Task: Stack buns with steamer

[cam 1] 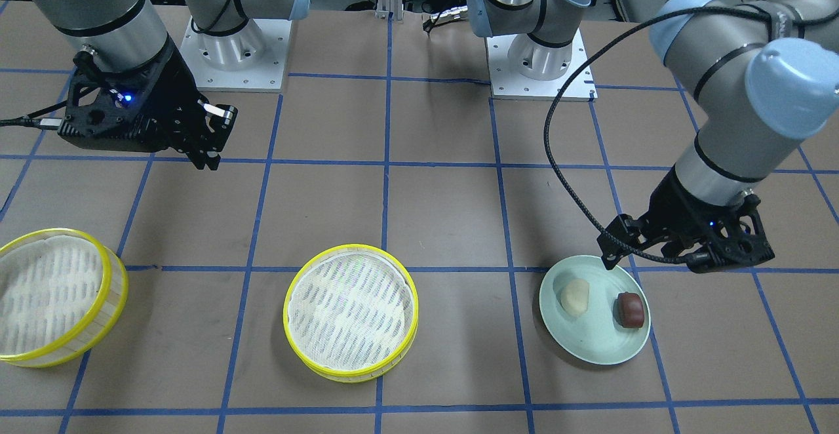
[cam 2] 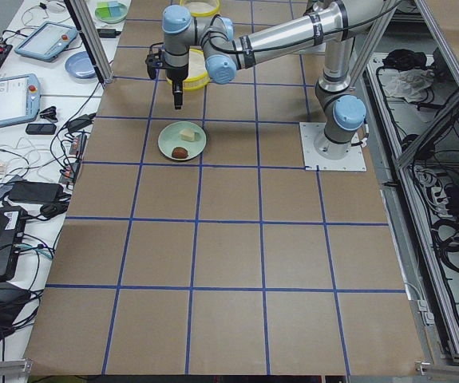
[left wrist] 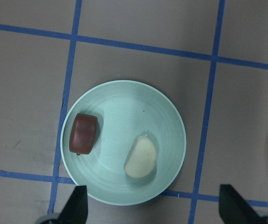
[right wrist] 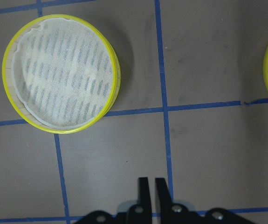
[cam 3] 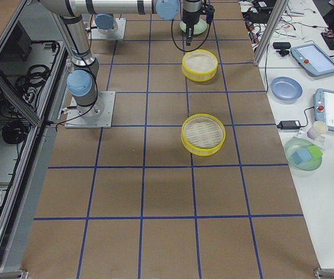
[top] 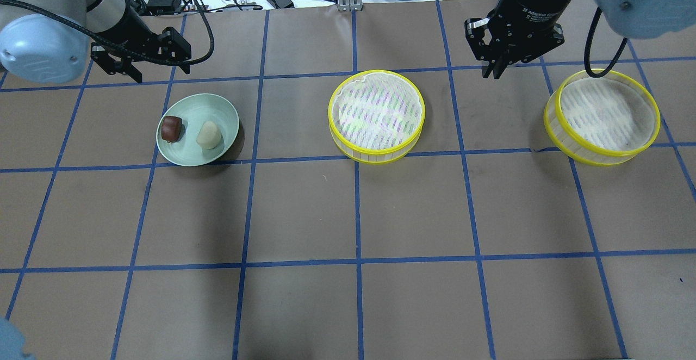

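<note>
Left gripper (left wrist: 152,186) is hovering over the green plate (left wrist: 124,98), fingers spread wide and grasping nothing. Both buns are lying on that plate, apart: the cream bun (left wrist: 141,157) and the brown bun (left wrist: 83,133). Right gripper (right wrist: 151,179) is hanging clenched and empty between the middle steamer (top: 376,116) and the second steamer (top: 602,115), touching neither. White lettering on the right wrist is showing "2F" — the remainder is illegible.

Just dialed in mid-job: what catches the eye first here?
Two yellow rims: the middle steamer at table centre, the end steamer at the robot's right. On its left a green plate holds the cream bun and brown bun, the left gripper open nearby; the right gripper is shut.
</note>
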### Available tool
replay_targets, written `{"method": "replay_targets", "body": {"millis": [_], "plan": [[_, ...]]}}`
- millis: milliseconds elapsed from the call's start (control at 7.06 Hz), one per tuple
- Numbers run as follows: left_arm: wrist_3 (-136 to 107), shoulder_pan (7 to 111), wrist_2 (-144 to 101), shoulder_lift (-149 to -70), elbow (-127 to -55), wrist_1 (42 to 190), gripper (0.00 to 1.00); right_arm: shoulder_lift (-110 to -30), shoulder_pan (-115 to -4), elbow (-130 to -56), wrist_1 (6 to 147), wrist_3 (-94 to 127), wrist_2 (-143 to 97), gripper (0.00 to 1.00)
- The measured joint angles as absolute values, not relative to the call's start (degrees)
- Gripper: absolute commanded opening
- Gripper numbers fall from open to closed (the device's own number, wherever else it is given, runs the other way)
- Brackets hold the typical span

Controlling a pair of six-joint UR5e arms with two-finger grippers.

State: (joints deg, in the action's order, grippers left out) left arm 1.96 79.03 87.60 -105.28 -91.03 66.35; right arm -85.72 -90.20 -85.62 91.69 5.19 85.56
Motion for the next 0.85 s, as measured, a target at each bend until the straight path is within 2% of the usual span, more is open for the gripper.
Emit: {"method": "replay_targets", "body": {"millis": [142, 283, 425, 708, 850], "plan": [[1.85, 79.02, 87.47, -107.79, -91.18, 64.72, 1.00, -86.10, -90.20, -85.63, 91.43, 5.29, 85.86, 0.10], [1.72, 79.02, 87.31, -110.18, -91.37, 63.52, 1.00, -86.43, -90.28, -85.66, 91.01, 5.32, 87.08, 0.39], [1.70, 79.01, 87.26, -112.31, -92.03, 62.26, 1.00, -86.58, -90.37, -85.68, 90.55, 5.30, 88.78, 0.88], [2.04, 79.01, 87.18, -114.95, -95.17, 60.34, 1.00, -86.64, -90.43, -85.69, 92.06, 5.57, 90.20, 0.99], [2.22, 79.01, 87.14, -115.40, -96.76, 60.03, 0.95, -86.73, -90.47, -85.69, 93.28, 5.95, 90.39, 0.93]]}}
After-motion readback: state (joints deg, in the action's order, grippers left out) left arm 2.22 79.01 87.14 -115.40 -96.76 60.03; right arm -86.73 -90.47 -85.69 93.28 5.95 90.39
